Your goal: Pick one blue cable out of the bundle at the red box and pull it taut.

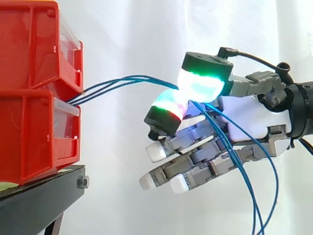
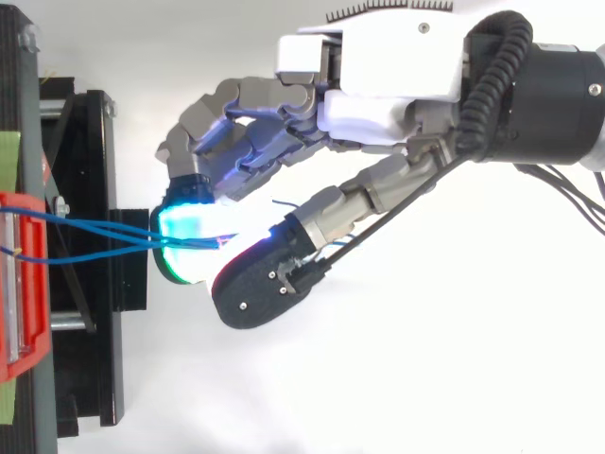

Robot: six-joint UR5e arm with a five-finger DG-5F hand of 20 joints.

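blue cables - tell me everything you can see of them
The thin blue cables, about three glossy wires, leave the gap between the stacked red plastic bins and run close together in a gentle arch to the robot's hand, where the glowing pads of its fingers pinch them. Beyond the pinch they fan out and hang down past the palm, one bowing outward. How many are actually gripped cannot be told.
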